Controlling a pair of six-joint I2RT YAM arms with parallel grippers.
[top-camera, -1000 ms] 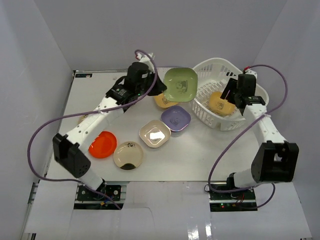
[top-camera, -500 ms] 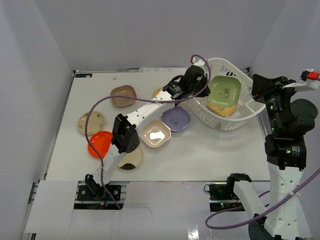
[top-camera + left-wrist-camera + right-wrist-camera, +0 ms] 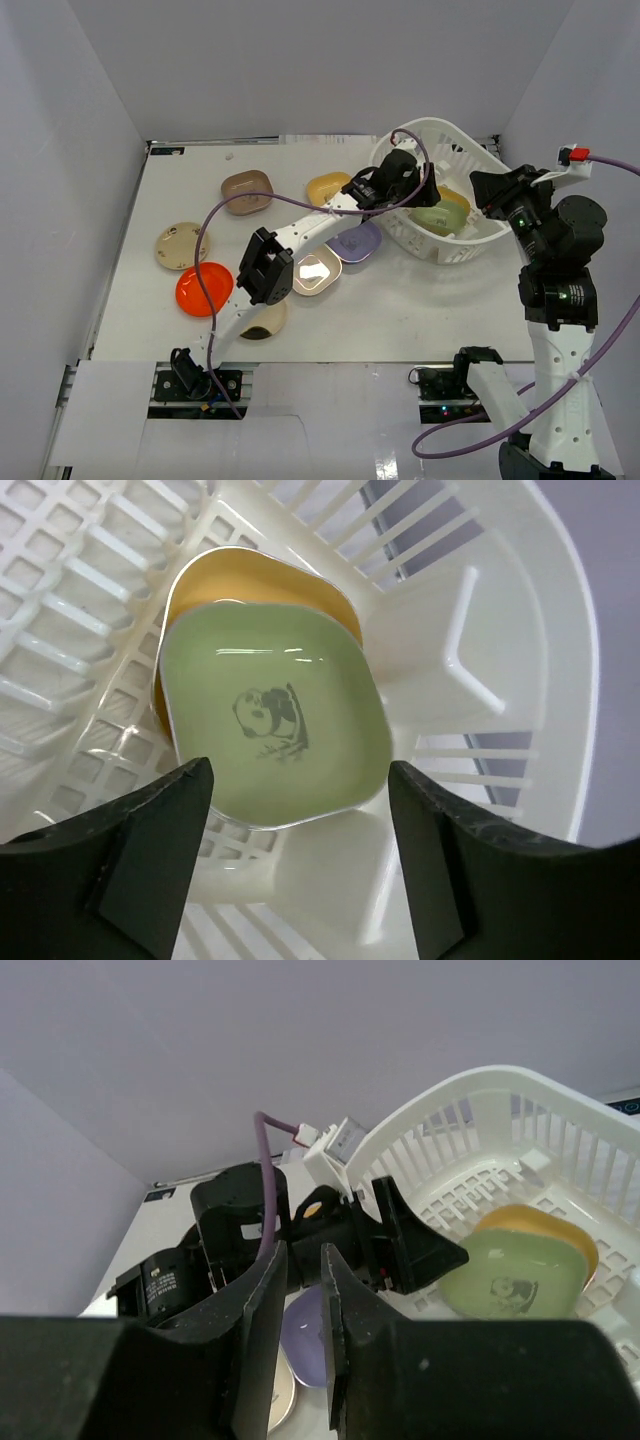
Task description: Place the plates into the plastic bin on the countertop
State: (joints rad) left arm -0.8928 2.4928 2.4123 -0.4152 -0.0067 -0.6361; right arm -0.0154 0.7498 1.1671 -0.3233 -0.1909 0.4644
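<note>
Left gripper (image 3: 297,780) jaws spread wide, nothing pinched. The green plate (image 3: 270,725) it was carrying over the plastic bin (image 3: 520,600) half a second ago now lies inside, directly under the fingers. So that's a release, one more plate done.

Right gripper (image 3: 302,1252): jaws nearly together, nothing between them, high at the bin's right rim and still moving in.

The bin sits at the far right corner of the countertop (image 3: 420,300). It holds two plates: the green one is nested slightly askew on a yellow plate (image 3: 250,570).

Seven remain outside:
- brown plate (image 3: 247,191) and amber plate (image 3: 328,187), far middle
- purple plate (image 3: 355,243) and cream plate (image 3: 310,272), centre
- tan round plate (image 3: 180,245) and orange plate (image 3: 203,288), left side
- another pale round plate (image 3: 262,318), near edge, partly under the left arm

Next, I'd guess: lift the left gripper clear of the rim.
</note>
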